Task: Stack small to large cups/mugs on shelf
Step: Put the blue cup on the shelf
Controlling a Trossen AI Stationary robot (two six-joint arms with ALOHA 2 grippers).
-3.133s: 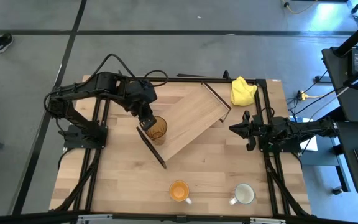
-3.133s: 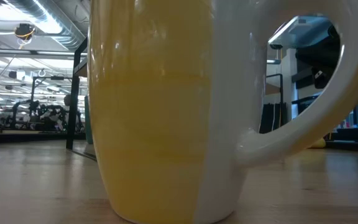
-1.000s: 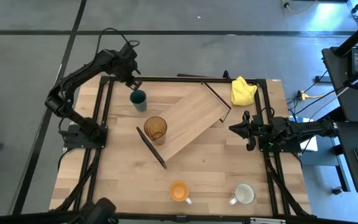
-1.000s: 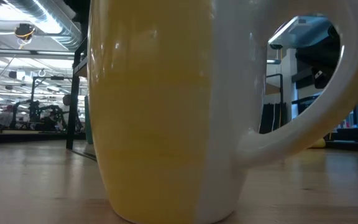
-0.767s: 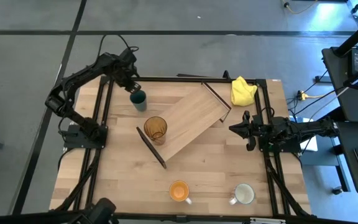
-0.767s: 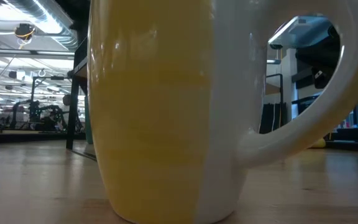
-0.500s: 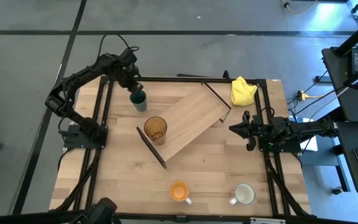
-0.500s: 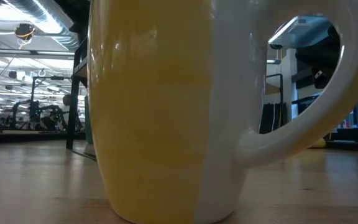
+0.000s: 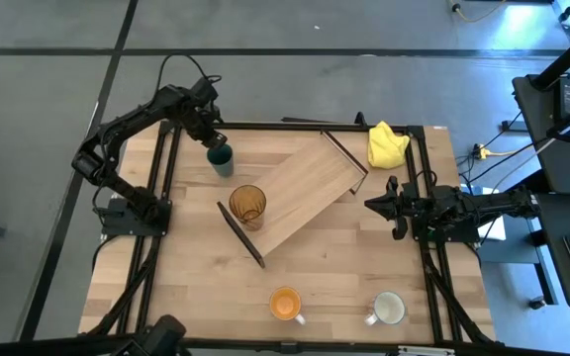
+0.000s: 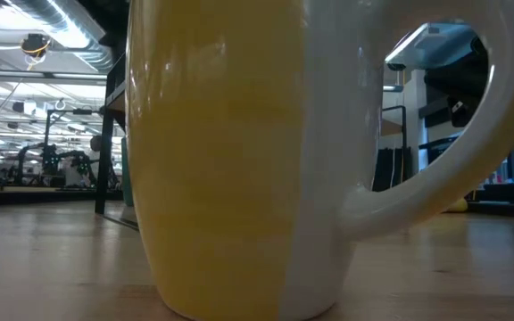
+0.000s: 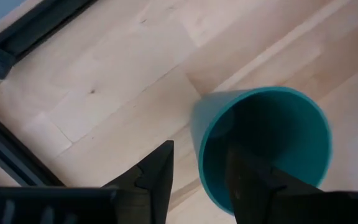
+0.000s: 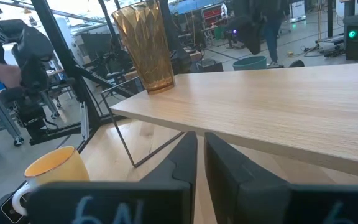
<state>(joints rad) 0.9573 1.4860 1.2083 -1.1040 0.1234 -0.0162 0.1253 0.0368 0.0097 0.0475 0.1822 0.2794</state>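
while left fingers (image 11: 166,171) straddle the dark teal cup (image 11: 263,149) rim, spread, right fingers (image 12: 199,158) clenched empty

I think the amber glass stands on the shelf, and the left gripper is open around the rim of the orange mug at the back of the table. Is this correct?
Not quite. The left gripper straddles the rim of the dark teal cup, not the orange mug, which sits untouched near the table's front edge. The left wrist view shows the teal rim between the open fingers. The amber glass does stand on the shelf.
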